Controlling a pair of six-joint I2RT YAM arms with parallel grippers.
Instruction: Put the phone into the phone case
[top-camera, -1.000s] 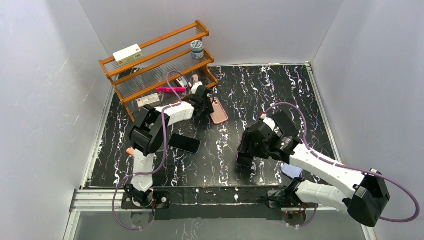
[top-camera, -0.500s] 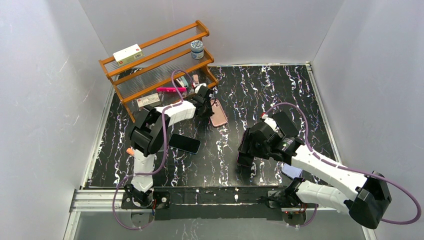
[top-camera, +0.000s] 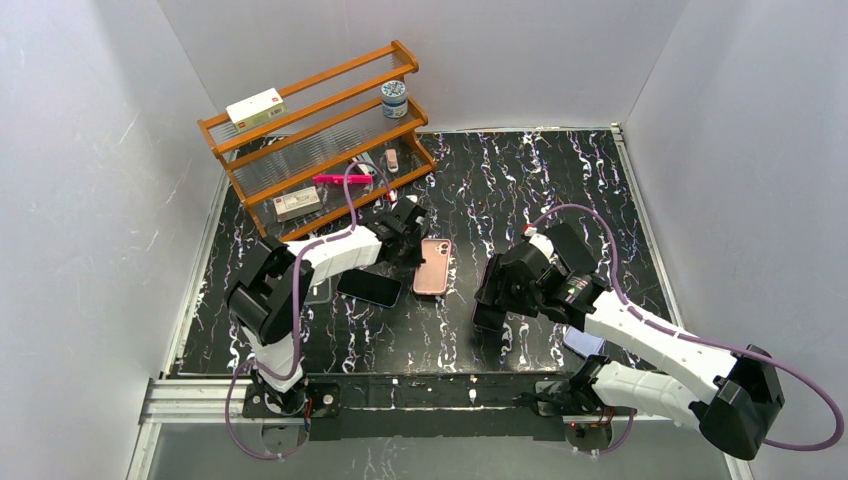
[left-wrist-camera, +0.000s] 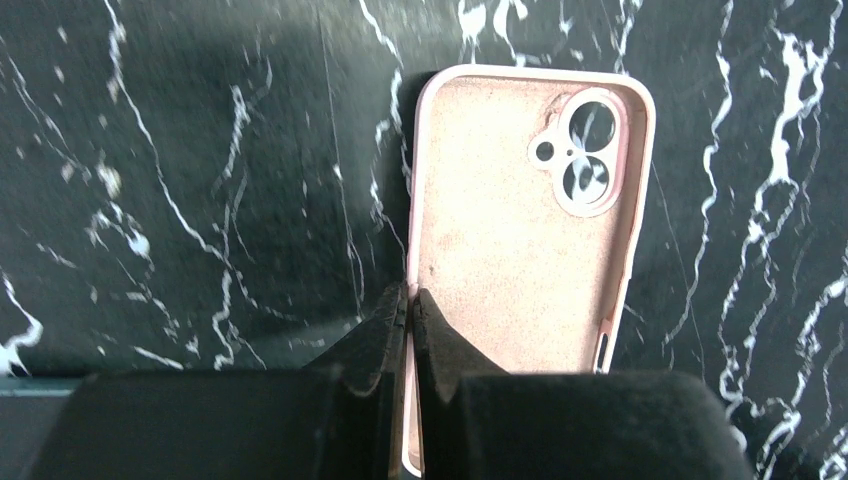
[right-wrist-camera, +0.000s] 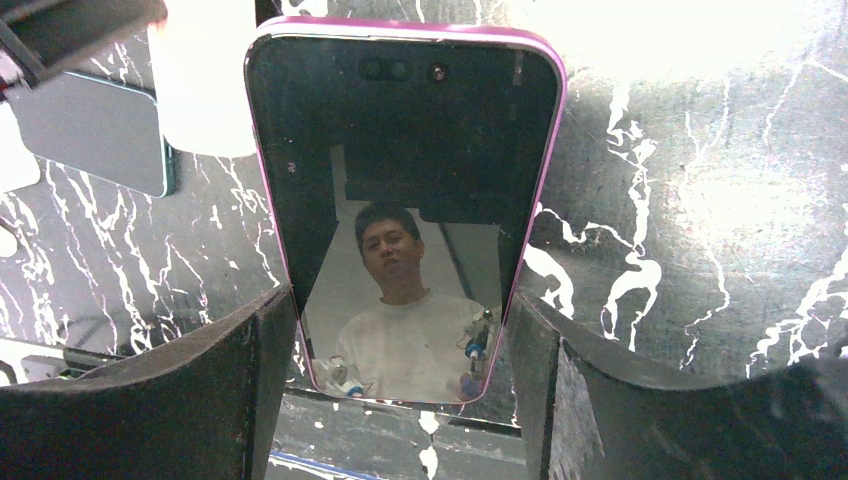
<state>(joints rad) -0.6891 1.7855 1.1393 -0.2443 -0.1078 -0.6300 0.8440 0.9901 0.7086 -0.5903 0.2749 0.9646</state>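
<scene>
The pink phone case (top-camera: 433, 265) lies open side up on the black marbled table, camera cut-out at its far end. My left gripper (top-camera: 408, 242) is shut on the case's left rim; in the left wrist view the fingertips (left-wrist-camera: 408, 300) pinch that thin wall of the case (left-wrist-camera: 520, 230). My right gripper (top-camera: 490, 312) is shut on a phone with a pink edge (right-wrist-camera: 405, 200). It holds the phone screen up by its long sides, well above the table and to the right of the case. The phone is mostly hidden under the gripper in the top view.
A second dark phone (top-camera: 369, 287) lies flat just left of the case; it also shows in the right wrist view (right-wrist-camera: 95, 130). A wooden rack (top-camera: 310, 130) with a box, a jar and small items stands at the back left. A lilac object (top-camera: 583, 343) lies near the right arm's base.
My left gripper has pulled the pink case from beside the rack toward the front, to the middle next to the dark phone. The right arm has hardly moved.
</scene>
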